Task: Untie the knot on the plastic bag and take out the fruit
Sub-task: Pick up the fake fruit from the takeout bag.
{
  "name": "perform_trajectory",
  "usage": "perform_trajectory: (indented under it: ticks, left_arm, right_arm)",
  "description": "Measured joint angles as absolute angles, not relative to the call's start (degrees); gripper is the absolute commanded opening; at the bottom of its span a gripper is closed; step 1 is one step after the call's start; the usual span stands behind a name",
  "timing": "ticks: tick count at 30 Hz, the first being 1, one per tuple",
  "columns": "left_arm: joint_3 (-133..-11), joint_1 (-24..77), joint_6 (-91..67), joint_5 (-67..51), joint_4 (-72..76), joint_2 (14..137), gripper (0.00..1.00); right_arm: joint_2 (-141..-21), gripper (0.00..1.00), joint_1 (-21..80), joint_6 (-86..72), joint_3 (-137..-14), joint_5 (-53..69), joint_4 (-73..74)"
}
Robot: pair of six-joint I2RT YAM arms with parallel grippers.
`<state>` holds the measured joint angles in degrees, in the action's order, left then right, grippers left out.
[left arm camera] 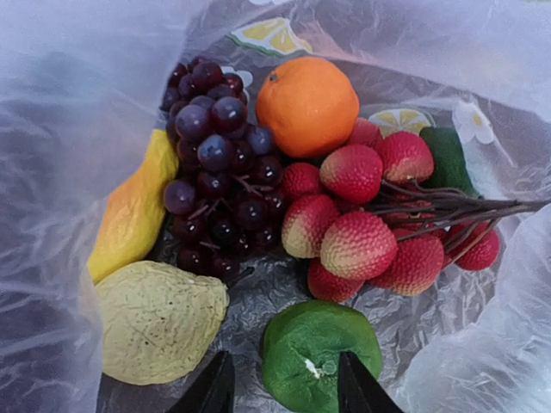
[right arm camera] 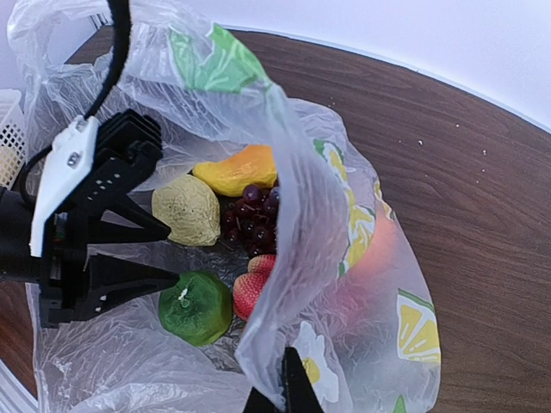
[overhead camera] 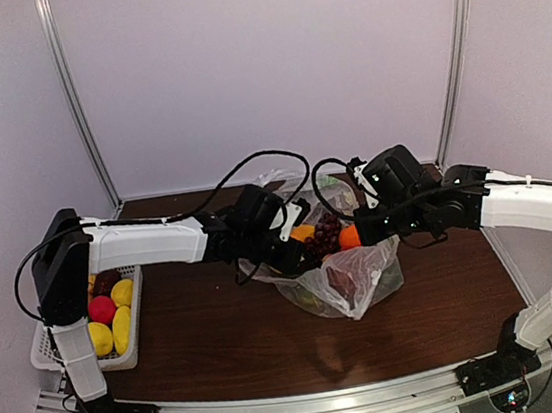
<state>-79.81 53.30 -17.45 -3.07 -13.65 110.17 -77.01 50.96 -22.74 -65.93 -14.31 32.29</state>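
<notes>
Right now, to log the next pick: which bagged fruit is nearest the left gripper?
The green lime, between the left gripper's fingertips; the pale lemon sits beside them, others farther.

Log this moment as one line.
left claw: open, straddling green lime inside plastic bag | right claw: shut on bag rim

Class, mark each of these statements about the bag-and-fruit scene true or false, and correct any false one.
1. The plastic bag stands open, with grapes showing inside. True.
2. The left gripper grips the orange. False: its jaws are open over the green lime; the orange lies apart.
3. The right gripper is shut on the plastic bag's edge. True.
4. The white basket holds nothing. False: it holds yellow fruit and red fruit.
</notes>
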Motion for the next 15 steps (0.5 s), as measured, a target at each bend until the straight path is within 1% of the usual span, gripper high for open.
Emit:
perform_trajectory:
  ticks: [4, 9, 15]
  left_arm:
    - [-82.2, 53.2, -15.4, -3.2, -14.5, 113.7, 0.53]
    - [-85.9, 52.4, -13.2, -2.2, -14.9, 117.7, 0.59]
    - [-87.1, 51.1, -10.6, 2.5, -14.8, 119.6, 0.7]
  right_arm:
    - [-77.0, 0.0, 51.0, -22.7, -66.0, -14.3, 32.3]
    - [-77.0, 0.0, 51.0, -22.9, -65.9, -14.2, 32.3]
    - [-77.0, 0.0, 51.0, -22.9, -65.9, -14.2, 32.3]
